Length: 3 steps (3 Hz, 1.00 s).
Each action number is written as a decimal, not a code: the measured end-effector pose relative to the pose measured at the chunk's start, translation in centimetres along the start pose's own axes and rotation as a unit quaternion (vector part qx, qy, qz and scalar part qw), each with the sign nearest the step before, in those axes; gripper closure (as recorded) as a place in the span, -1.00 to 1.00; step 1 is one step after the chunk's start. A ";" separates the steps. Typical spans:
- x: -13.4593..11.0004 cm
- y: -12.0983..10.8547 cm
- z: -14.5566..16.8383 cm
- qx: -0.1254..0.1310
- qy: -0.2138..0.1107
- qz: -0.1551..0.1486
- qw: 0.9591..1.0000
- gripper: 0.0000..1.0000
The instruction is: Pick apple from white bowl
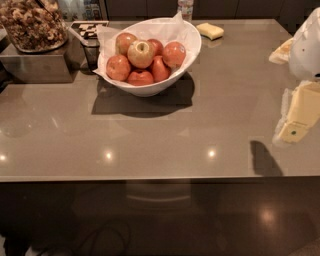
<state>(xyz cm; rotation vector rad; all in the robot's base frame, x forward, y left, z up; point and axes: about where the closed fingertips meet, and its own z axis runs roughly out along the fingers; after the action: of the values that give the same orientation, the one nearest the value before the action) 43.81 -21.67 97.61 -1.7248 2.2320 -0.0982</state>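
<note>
The white bowl [150,87], wide and lined with white paper, stands at the back middle of the grey table. It holds several apples. The palest apple [140,53], yellow-green with a red blush and a dark stem dimple, lies on top in the middle, with redder apples around it. My gripper [295,127] is at the right edge of the view, above the table's right side, far to the right of the bowl and nearer to me. Its shadow [265,160] falls on the table below it.
A clear container of snacks [30,25] sits on a metal stand at the back left. A dark rack [89,37] stands left of the bowl. A yellow sponge [210,31] and a bottle [185,9] are behind the bowl. The table's front edge [150,177] runs across the view.
</note>
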 end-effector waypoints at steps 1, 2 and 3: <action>0.0 0.0 0.0 0.000 0.000 0.000 1.000 -1.00; -0.4 -0.4 -0.2 0.004 -0.012 -0.004 1.000 -1.00; -3.8 -2.6 0.5 -0.015 -0.071 -0.049 0.996 -1.00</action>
<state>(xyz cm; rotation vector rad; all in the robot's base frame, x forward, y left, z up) 47.20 -18.68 98.54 -1.7968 2.0592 0.0353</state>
